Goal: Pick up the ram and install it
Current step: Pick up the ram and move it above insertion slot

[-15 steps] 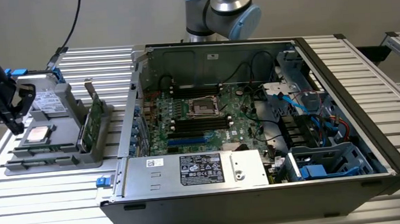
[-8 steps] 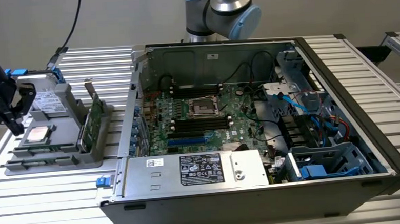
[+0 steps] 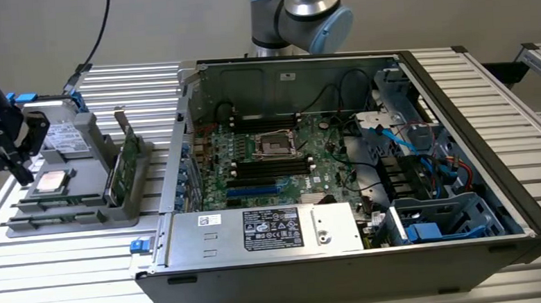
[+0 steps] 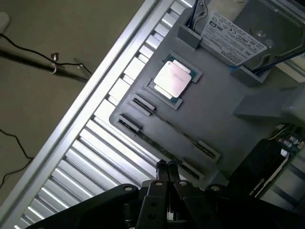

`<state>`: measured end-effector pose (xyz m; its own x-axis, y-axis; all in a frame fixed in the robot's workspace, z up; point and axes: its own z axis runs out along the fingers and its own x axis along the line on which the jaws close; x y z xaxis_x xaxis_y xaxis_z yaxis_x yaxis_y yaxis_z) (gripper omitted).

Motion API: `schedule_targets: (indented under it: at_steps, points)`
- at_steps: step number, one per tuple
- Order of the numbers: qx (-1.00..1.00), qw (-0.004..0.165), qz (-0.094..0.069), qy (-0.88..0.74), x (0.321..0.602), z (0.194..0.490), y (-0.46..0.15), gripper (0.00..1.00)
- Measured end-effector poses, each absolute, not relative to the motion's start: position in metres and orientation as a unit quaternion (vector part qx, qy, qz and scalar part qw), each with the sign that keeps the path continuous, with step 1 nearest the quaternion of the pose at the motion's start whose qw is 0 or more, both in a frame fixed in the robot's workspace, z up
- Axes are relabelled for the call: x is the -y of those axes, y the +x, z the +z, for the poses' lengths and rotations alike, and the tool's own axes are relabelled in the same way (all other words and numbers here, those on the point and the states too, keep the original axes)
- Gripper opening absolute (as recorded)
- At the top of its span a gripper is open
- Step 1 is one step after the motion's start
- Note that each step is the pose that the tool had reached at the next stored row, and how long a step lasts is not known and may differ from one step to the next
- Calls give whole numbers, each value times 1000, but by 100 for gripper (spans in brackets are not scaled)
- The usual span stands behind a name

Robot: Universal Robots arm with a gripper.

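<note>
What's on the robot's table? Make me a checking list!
Surface: slatted metal table, bearing grey holder and open computer case.
Job's things: ram on edge in a holder slot.
Clutter: processor chip, hard drive, expansion card, all in the holder.
Grippers: gripper shut, holding nothing, tips near the ram's slot.
Cables: black cable hanging at the exterior view's left; blue cables inside the case.
Surroundings: floor with loose wires.
</note>
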<state>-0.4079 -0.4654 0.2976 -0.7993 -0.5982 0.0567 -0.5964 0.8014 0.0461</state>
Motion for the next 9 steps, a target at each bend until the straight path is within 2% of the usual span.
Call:
schedule_targets:
  at_steps: [9]
  points:
    - [919, 34, -10, 392, 465, 293, -408, 10]
